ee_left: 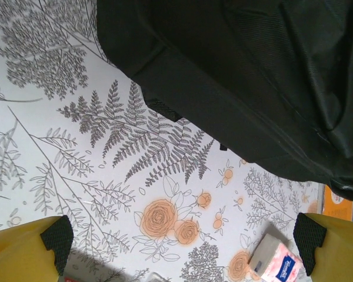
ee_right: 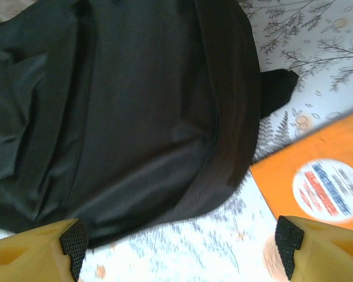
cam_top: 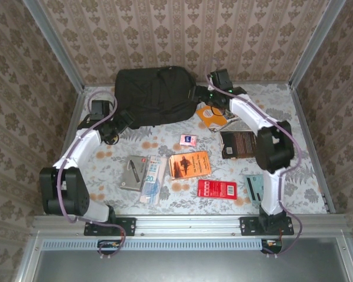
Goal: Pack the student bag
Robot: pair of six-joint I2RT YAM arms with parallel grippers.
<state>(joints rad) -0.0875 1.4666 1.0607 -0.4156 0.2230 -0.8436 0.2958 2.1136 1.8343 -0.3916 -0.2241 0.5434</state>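
A white tabletop [cam_top: 159,138] printed with grey ferns and orange roses carries loose items. An orange paperback book with a dark cover picture [cam_top: 189,164] lies near the middle, with a flat red rectangular packet [cam_top: 217,188] just beside its near right corner. To the left, a flat grey box [cam_top: 132,171] touches a long white-and-blue pack [cam_top: 153,176]. A small pink tissue packet [cam_top: 188,139] lies farther back. A black-covered book [cam_top: 238,144] sits to the right, and an orange booklet with a round white label [cam_top: 210,118] lies behind it. Brown patterned wallpaper [cam_top: 182,29] lines the walls.
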